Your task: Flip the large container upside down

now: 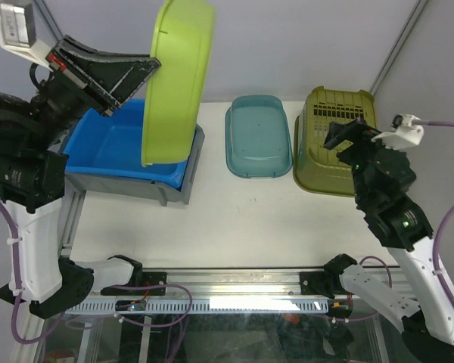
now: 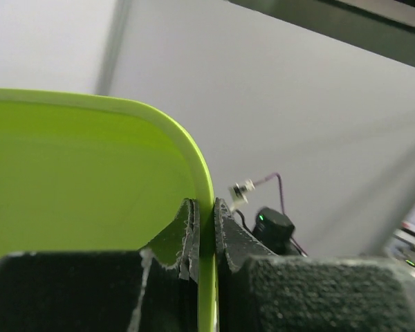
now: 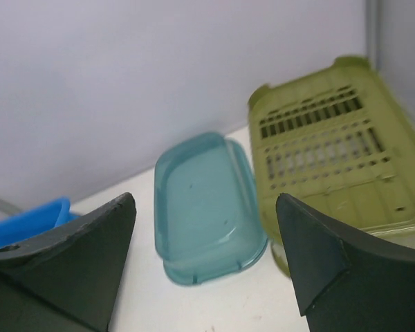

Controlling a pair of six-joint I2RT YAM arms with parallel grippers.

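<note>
L end effector clamped on rim of large lime container, held up on edge over blue bin. Mid table: teal tub. R end effector wide apart, empty, by olive basket.

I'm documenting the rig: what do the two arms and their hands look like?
Both the left arm and right arm have white shells and black joints, with purple cables. The left hand and right hand each carry two black, wedge-shaped fingers. Green lights dot the right arm.
</note>
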